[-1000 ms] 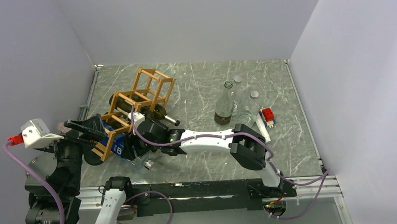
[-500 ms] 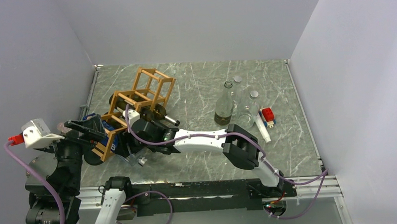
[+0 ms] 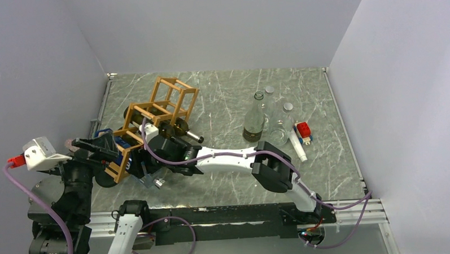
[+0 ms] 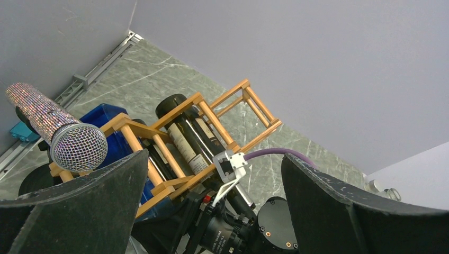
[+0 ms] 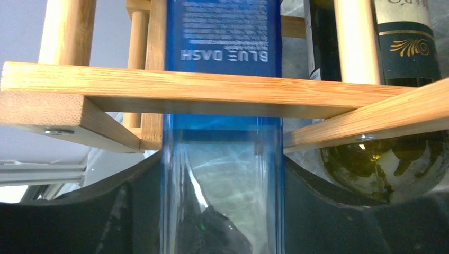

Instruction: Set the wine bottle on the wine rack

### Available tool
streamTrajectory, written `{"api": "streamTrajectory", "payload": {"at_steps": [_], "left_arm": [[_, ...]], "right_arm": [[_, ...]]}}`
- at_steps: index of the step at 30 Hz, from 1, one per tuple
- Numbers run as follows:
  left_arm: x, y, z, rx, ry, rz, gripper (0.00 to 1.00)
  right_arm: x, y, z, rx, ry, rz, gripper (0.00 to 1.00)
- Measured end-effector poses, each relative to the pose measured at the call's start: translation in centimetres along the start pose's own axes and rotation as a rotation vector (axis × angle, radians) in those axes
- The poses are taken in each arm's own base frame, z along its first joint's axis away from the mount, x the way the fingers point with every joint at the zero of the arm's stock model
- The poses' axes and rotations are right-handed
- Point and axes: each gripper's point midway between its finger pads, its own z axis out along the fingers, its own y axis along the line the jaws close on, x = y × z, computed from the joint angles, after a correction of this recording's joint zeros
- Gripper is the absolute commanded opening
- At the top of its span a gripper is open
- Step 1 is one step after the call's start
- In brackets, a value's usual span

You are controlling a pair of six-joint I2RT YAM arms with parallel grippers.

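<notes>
A blue bottle (image 5: 222, 174) sits between the wine rack's (image 5: 185, 87) sticks, a dark bottle (image 5: 405, 42) just beside.

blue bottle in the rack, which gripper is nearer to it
Right. The right gripper has its jaws either side of the blue bottle; the left gripper is open off the left end of the wine rack, holding nothing.

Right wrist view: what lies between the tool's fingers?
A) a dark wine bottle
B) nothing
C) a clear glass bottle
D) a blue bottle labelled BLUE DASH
D: the blue bottle marked BLUE DASH fills the gap of the right tool, crossed by a wine rack bar.
</notes>
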Motion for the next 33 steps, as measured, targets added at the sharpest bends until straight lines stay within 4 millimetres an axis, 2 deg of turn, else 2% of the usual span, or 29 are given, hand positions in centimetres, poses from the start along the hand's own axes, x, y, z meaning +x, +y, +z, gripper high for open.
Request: {"api": "streamTrajectory", "payload": {"at_steps": [3,7,14,19,23,27,30,33], "left_arm": [[0.0,0.0,0.0,-0.001,-0.001,0.000,0.99],[0.0,0.1,0.0,-0.003,0.001,0.001,0.99],[0.1,0.1,-0.1,-0.004,0.005,0.002,0.99],[0.3,-0.4,-0.3,0.034,0.022,0.030,0.99],[0.7,-1.3,-0.6,0.098,0.043,0.059,0.99],[1.5,-2.1,-0.8,0.171,0.062,0.083,0.99],[3.3,-3.1,-0.7,0.252,0.121,0.110,0.99],[5.6,-4.2,-0.3,0.333,0.202,0.121,0.99]], "right_arm": [[-0.5,-0.2,-0.2,0.015,-0.026,0.000,0.83],[-1.9,0.2,-1.6,0.019,-0.068,-0.006,0.87],[-4.0,1.3,-4.2,0.020,-0.126,-0.036,0.88],[-4.8,1.9,-7.2,0.025,-0.156,-0.068,0.86],[-6.0,1.4,-11.8,0.065,-0.207,-0.113,0.86],[-8.4,0.6,-17.3,0.133,-0.298,-0.156,0.87],[-10.1,-0.7,-22.2,0.215,-0.355,-0.177,0.86],[-11.4,-3.1,-27.4,0.321,-0.400,-0.168,0.87]]}}
